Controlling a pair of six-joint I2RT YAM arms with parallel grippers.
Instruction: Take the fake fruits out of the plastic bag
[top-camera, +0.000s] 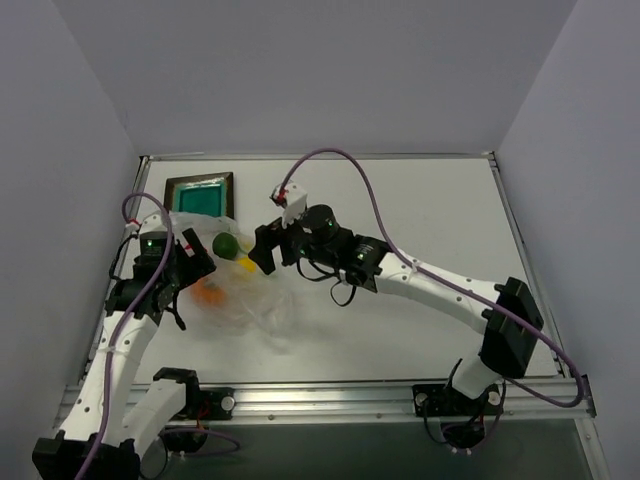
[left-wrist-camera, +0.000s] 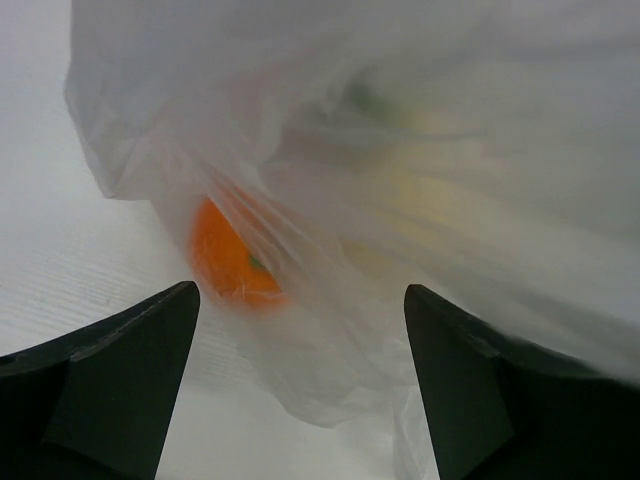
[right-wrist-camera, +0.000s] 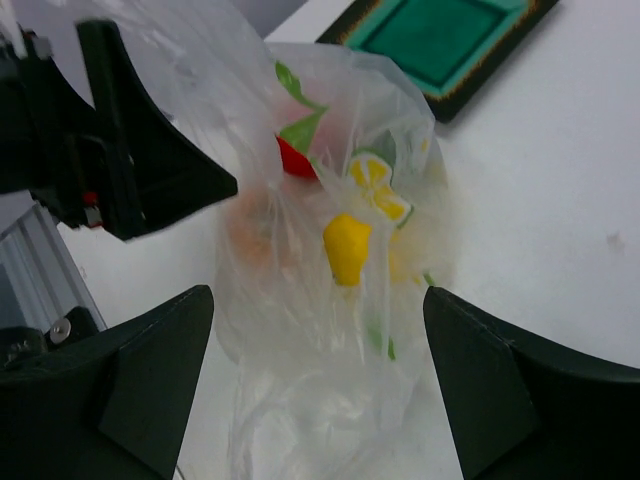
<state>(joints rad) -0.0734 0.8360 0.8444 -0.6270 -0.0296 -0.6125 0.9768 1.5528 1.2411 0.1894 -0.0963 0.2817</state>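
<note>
The clear crinkled plastic bag (top-camera: 245, 298) lies at the left of the table between my two grippers. Inside it I see the dark green fruit (top-camera: 226, 243), the yellow fruit (top-camera: 246, 265) and the orange fruit (top-camera: 208, 293). My left gripper (top-camera: 196, 260) is open at the bag's left side; in its wrist view the bag (left-wrist-camera: 400, 150) fills the space ahead of the gripper (left-wrist-camera: 300, 292), with the orange fruit (left-wrist-camera: 228, 262) showing through. My right gripper (top-camera: 263, 250) is open just above the bag (right-wrist-camera: 330, 390); the yellow fruit (right-wrist-camera: 346, 248) and red fruit (right-wrist-camera: 293, 158) show through the plastic.
A dark-framed square tray with a teal centre (top-camera: 199, 195) stands just behind the bag, also in the right wrist view (right-wrist-camera: 440, 35). The left arm's gripper (right-wrist-camera: 150, 170) sits close beside the bag. Grey walls enclose the table.
</note>
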